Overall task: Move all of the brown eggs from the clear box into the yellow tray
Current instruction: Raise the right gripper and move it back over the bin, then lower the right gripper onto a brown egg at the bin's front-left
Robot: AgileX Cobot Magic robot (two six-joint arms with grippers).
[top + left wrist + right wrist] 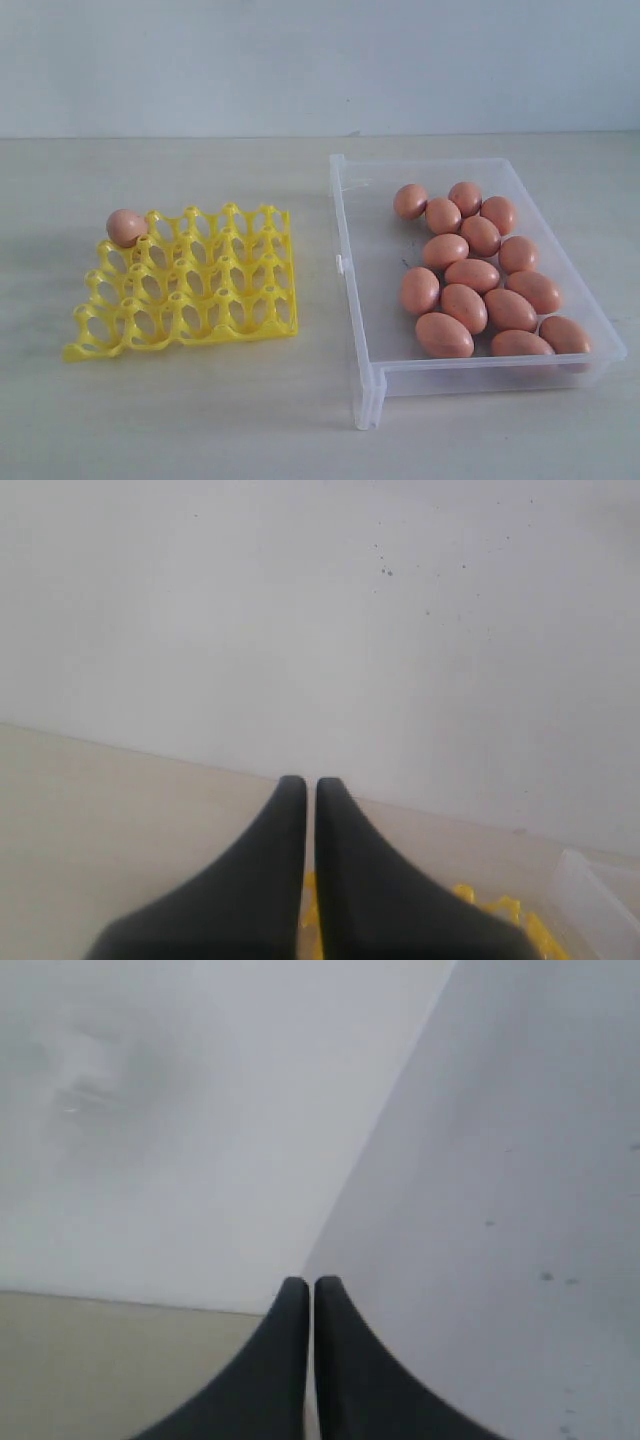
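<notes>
Several brown eggs (pixel 472 274) lie loose in the right half of the clear box (pixel 352 290), on the right of the exterior view. One brown egg (pixel 126 227) sits in the far left corner cup of the yellow tray (pixel 185 282), which stands left of the box. Neither arm shows in the exterior view. My left gripper (pixel 311 783) is shut with nothing between its fingers; a bit of the yellow tray (pixel 500 910) and a corner of the clear box (pixel 600 895) show past it. My right gripper (pixel 311 1283) is also shut and empty, facing the wall.
Everything rests on a pale table (pixel 200 400) with a white wall (pixel 300 60) behind. The left part of the box floor holds no eggs. A small rim tab (pixel 340 264) sticks out from the box's left wall toward the tray.
</notes>
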